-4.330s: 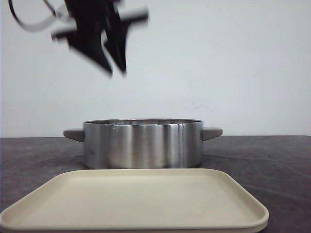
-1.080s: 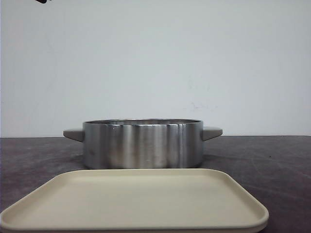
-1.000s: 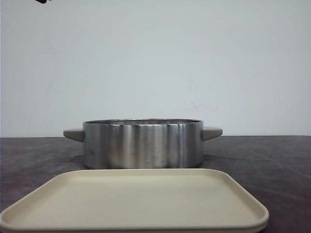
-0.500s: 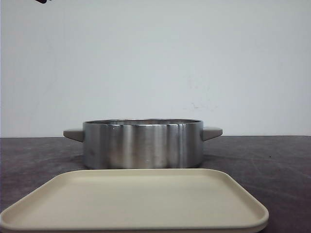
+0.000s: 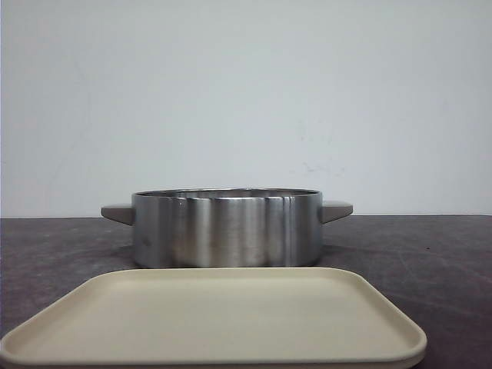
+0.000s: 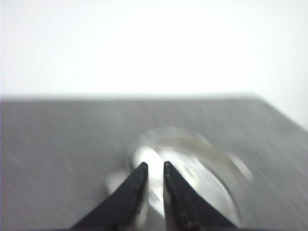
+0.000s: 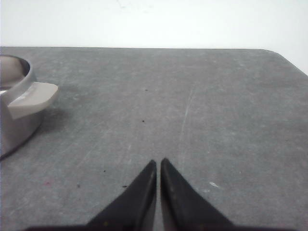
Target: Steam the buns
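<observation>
No bun shows clearly in any view. The steel pot (image 5: 227, 228) with grey handles stands mid-table, and its wall hides its inside. In the blurred left wrist view the pot (image 6: 192, 173) lies below my left gripper (image 6: 155, 164). Pale shapes show inside it, and I cannot tell what they are. The left gripper's jaws are nearly together with nothing between them, high above the pot. My right gripper (image 7: 158, 161) is shut and empty, low over bare table to the right of the pot's handle (image 7: 31, 98). Neither gripper shows in the front view.
A beige tray (image 5: 215, 323) lies empty at the front of the table, just before the pot. The dark grey table (image 7: 192, 96) extends to the right of the pot. A white wall stands behind.
The dark bit of the left arm at the top left corner of the front view has left the view. The pot and tray have not moved.
</observation>
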Action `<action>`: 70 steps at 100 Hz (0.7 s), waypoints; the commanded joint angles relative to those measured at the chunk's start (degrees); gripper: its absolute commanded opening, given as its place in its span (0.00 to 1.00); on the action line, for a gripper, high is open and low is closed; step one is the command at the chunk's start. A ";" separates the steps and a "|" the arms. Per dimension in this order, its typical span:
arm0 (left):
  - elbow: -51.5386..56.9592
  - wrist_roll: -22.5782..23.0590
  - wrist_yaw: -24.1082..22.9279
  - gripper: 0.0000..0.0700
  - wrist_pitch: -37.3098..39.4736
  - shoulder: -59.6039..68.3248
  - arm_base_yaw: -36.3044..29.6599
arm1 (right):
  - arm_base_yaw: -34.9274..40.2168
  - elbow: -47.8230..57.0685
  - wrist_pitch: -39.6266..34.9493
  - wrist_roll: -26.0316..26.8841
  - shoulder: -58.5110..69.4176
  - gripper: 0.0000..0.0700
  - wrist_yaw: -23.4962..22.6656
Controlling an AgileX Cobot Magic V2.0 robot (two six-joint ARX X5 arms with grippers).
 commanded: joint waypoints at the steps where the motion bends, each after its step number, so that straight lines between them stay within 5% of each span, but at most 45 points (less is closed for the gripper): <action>1: -5.49 2.45 -0.11 0.02 3.83 -2.95 3.08 | 0.02 -0.17 0.48 -0.42 -0.15 0.01 0.00; 17: -19.52 2.38 0.20 0.02 11.67 -11.21 11.65 | 0.02 -0.17 0.50 -0.42 -0.15 0.01 -0.02; 48: -32.92 1.36 7.30 0.02 11.63 -20.22 21.62 | 0.02 -0.17 0.48 -0.42 -0.15 0.01 0.00; 70: -37.77 2.64 7.45 0.02 10.71 -22.69 24.24 | 0.02 -0.17 0.48 -0.42 -0.15 0.01 -0.02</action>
